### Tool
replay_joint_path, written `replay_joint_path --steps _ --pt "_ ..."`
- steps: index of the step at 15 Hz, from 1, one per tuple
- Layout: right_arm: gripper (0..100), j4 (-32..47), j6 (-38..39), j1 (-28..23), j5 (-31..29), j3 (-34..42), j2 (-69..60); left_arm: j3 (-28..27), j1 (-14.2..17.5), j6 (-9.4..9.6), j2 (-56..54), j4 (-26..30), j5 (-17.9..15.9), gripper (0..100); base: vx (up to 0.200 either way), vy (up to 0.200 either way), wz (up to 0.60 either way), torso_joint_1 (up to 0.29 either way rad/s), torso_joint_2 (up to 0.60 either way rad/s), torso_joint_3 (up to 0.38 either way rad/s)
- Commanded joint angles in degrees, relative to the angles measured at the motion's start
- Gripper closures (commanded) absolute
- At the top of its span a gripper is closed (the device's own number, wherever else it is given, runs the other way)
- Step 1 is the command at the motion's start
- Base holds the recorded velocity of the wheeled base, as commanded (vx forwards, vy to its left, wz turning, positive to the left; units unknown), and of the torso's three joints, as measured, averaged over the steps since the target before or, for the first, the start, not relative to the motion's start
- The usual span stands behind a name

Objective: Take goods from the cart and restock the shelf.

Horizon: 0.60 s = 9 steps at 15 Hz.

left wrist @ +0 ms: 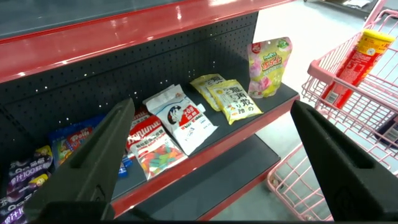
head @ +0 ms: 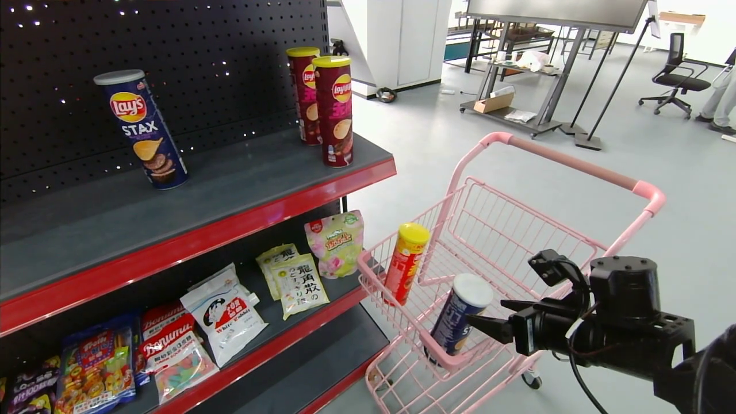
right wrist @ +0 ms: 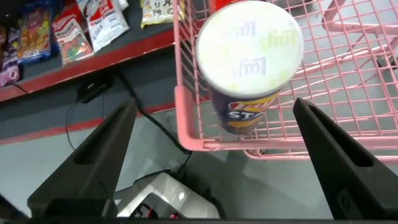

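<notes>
The right gripper (head: 486, 311) hung at about four o'clock in the head view, its jaws spread wide and empty. It pointed toward nine o'clock at the blue can with the white lid (head: 460, 313). One dark fingertip (head: 472, 319) lay just beside the can's side, though whether it touched could not be told. From the right wrist camera the can's lid showed between the two parted fingers, with space on both sides. That can leaned inside the pink cart (head: 520, 230), against the basket's near corner. A red can with a yellow lid (head: 405, 263) leaned at its eleven o'clock, against the cart wall nearest the shelf. The left gripper (left wrist: 211, 107) also had its jaws wide apart and gripped nothing; it faced the lower shelf (left wrist: 205, 158) and the snack bags there. Among them were a white bag (left wrist: 180, 118), two yellow bags (left wrist: 230, 99) and a green-and-pink pouch (left wrist: 268, 65) standing at the end nearest the cart. The upper shelf (head: 230, 190), grey with a red front edge, ran from nine o'clock toward the centre of the head view. On it a blue can (head: 144, 129) stood tilted at ten o'clock, well apart from two maroon cans (head: 333, 112), which stood upright and touching near the shelf's end at twelve o'clock.
</notes>
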Motion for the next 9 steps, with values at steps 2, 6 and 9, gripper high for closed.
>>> replay_joint_path --steps 2,6,9 --pt "0 -3.1 -0.1 0.0 -1.6 -0.9 7.0 -0.1 0.0 0.0 0.0 0.0 0.0 0 0.0 0.0 0.0 0.0 0.0 0.0" --pt "0 -3.1 -0.2 0.5 -1.7 -4.5 9.8 -0.1 0.0 0.0 0.0 0.0 -0.1 0 0.0 0.0 0.0 0.0 0.0 0.0" --pt "0 -3.1 -0.2 1.4 -1.7 -7.0 11.9 0.0 0.0 0.0 0.0 0.0 0.0 0 0.0 0.0 0.0 0.0 0.0 0.0"
